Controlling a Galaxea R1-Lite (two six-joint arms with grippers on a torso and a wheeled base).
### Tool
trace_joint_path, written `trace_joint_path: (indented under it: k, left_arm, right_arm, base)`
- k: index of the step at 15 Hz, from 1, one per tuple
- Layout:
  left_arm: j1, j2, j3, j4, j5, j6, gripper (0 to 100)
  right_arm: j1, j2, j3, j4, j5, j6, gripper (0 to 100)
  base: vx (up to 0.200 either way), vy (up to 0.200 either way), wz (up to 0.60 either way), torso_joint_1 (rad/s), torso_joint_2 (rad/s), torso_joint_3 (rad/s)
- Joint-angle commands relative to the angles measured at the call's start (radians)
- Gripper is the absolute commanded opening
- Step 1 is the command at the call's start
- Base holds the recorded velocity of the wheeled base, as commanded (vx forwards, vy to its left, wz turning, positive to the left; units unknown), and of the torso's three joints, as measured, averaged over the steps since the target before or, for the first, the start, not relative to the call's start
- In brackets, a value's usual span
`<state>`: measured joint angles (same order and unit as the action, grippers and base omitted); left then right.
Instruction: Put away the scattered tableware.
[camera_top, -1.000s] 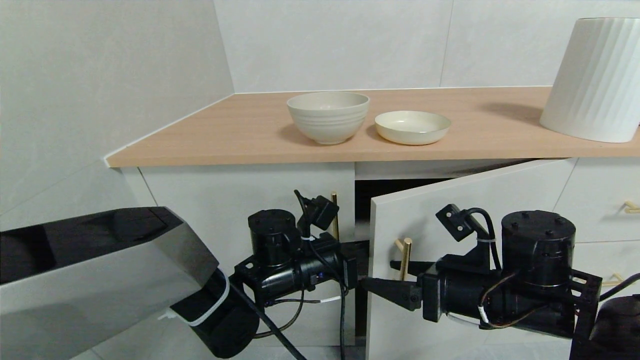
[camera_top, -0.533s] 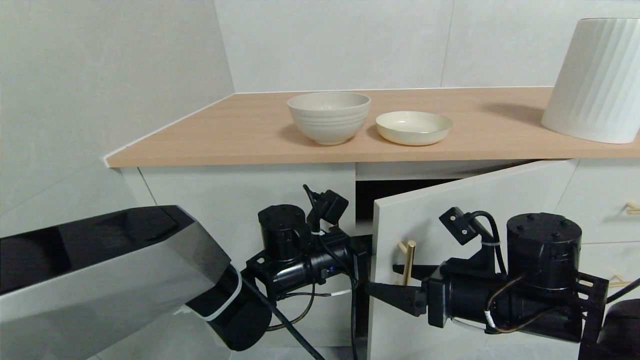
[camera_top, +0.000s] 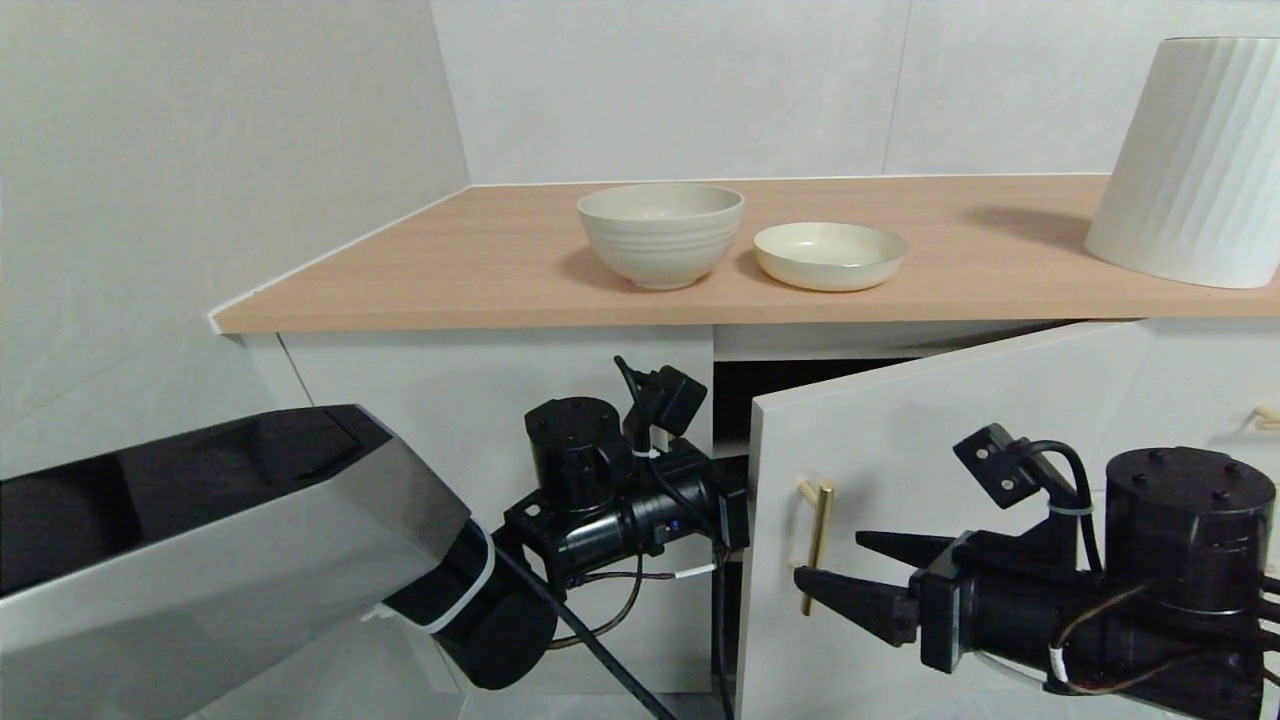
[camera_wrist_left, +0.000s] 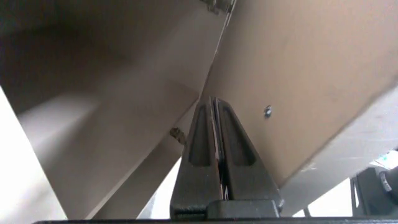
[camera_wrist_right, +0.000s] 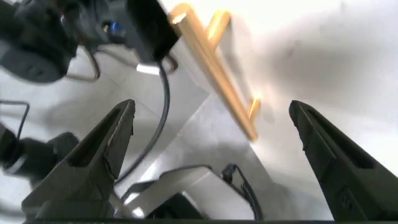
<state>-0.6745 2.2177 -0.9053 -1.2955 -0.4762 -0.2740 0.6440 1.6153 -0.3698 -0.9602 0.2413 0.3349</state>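
The cream bowl (camera_top: 660, 232) stands upright on the wooden countertop (camera_top: 450, 270), near its middle; the shallow dish (camera_top: 830, 254) sits just beside it on the robot's right, the two close but apart; a tall white ribbed vessel (camera_top: 1190, 160) stands farther right on the same top, well apart from both.

Below the counter, the white cabinet door (camera_top: 950, 430) hangs partly open, with a dark gap at its free edge showing the cabinet interior (camera_top: 730, 400); the door's brass handle (camera_top: 818, 545) runs upright near that edge.

The left gripper (camera_wrist_left: 214, 115) is low in front of the cabinet, reaching into the gap behind the open door; its fingers are pressed flat together with nothing between them; in the left wrist view they lie along the door's inner face, near a small screw (camera_wrist_left: 267, 111); whether they touch the panel I cannot tell.

The right gripper (camera_top: 830, 560) is level with the handle on the door's outer side; its fingers (camera_wrist_right: 109, 146) are spread wide and hold nothing; in the right wrist view the brass handle lies ahead of the tips, in line with the space between them, and neither finger touches it; the left arm's cabling (camera_wrist_right: 163, 93) shows beyond.
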Motion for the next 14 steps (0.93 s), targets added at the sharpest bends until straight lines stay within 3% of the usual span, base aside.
trace_joint_path:
  k: [1,3,5,11,14]
  left_arm:
    - [-0.007,-0.023,0.016,-0.004,-0.001,-0.001,0]
    - [-0.019,-0.035,0.045,-0.005,-0.004,-0.002,0]
    - [-0.036,-0.039,0.054,-0.007,-0.004,-0.010,0]
    - [-0.039,-0.042,0.057,-0.005,-0.005,-0.016,0]
    - [-0.039,-0.046,0.054,-0.007,-0.005,-0.048,0]
  right_arm:
    - [0.000,-0.144,0.040,0.087,-0.011,0.000,100]
    - [0.009,-0.222,0.055,0.205,-0.063,-0.008,100]
    - [0.011,-0.233,0.054,0.233,-0.149,-0.063,100]
    - [0.017,-0.279,0.051,0.291,-0.158,-0.070,100]
    - [0.057,-0.273,0.055,0.293,-0.148,-0.068,100]
  base:
    - [0.000,0.000,0.00,0.000,0.00,0.000]
    - [0.000,0.000,0.00,0.000,0.00,0.000]
    - [0.000,0.000,0.00,0.000,0.00,0.000]
    - [0.000,0.000,0.00,0.000,0.00,0.000]
    - [-0.200,0.000,0.00,0.004,0.00,0.001]
